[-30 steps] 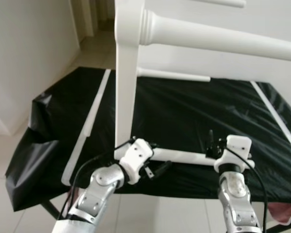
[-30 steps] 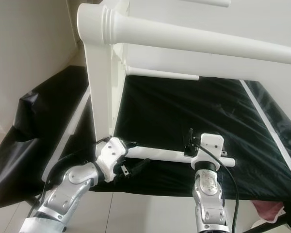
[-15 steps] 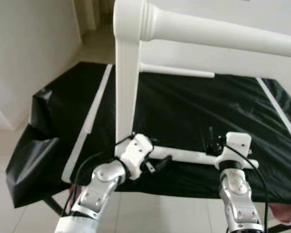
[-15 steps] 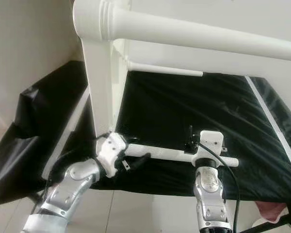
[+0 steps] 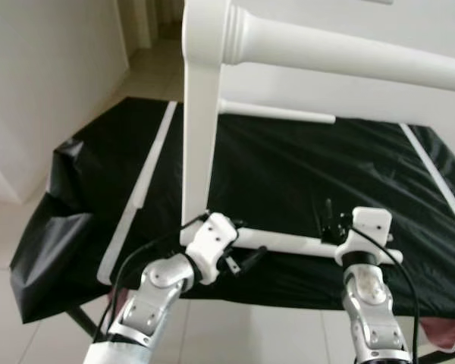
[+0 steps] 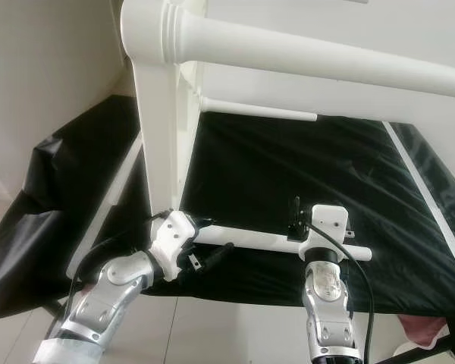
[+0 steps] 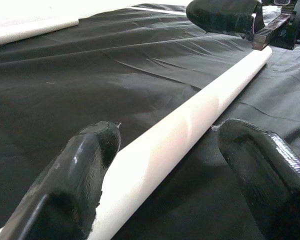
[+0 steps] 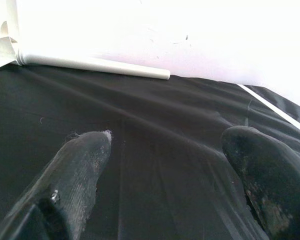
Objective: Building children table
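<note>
White rod lies between spread left fingers; right fingers spread, holding nothing.

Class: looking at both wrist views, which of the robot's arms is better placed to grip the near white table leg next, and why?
Probably the left. The left gripper has the near white leg lying between its open fingers, so closing should grip it. The right gripper, also open, has only black cloth between its fingers.
</note>
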Tool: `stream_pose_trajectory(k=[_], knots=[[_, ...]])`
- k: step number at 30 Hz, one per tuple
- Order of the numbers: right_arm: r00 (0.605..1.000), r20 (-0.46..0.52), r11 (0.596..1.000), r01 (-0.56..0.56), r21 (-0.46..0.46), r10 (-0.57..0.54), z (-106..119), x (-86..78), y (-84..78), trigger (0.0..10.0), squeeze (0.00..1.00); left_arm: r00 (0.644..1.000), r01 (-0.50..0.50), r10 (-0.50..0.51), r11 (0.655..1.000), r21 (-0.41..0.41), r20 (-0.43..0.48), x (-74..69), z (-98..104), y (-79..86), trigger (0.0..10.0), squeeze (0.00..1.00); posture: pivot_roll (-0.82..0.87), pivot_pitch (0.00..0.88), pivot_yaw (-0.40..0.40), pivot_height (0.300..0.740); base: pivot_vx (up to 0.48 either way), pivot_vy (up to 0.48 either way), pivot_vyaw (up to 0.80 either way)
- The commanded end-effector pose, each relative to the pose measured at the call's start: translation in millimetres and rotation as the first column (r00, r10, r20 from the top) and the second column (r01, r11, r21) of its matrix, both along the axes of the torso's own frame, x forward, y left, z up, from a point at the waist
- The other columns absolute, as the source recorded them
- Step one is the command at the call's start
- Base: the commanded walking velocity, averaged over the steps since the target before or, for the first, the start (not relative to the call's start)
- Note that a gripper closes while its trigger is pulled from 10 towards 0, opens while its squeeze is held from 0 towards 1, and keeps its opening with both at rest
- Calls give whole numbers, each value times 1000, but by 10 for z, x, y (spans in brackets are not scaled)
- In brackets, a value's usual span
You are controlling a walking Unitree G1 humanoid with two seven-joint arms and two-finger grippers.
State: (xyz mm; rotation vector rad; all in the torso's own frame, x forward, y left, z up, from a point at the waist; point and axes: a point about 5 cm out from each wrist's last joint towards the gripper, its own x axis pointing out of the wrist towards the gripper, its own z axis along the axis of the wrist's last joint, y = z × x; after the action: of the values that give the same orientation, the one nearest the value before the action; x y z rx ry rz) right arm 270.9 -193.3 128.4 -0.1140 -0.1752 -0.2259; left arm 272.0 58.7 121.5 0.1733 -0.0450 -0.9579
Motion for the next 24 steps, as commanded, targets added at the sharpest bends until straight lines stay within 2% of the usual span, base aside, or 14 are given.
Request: stream_pose_trajectory(k=[1, 14, 20, 24], knots=[[1000, -4, 1000, -7, -19, 7, 0, -9, -6, 10000, 0, 1000, -18, 18, 1000, 12, 5, -10, -10, -13, 10000, 0, 52, 0, -56, 740, 0, -330, 0], [1000, -10, 1000, -12, -27, 12, -17, -32, -5, 10000, 0, 1000, -17, 17, 1000, 15, -6, -20, -24, -8, 10000, 0, 52, 0, -51, 740, 0, -468, 0], [999, -8, 998, -35, -45, 35, 9, -13, 34, 10000, 0, 995, -100, 100, 995, 0, 8, 36, 6, 7, 10000, 0, 52, 0, -50, 740, 0, 0, 0], [999, -11, 997, -41, -63, 40, 22, -13, 38, 10000, 0, 993, -121, 121, 993, -3, 10, 57, 18, 24, 10000, 0, 52, 0, -50, 740, 0, 0, 0]])
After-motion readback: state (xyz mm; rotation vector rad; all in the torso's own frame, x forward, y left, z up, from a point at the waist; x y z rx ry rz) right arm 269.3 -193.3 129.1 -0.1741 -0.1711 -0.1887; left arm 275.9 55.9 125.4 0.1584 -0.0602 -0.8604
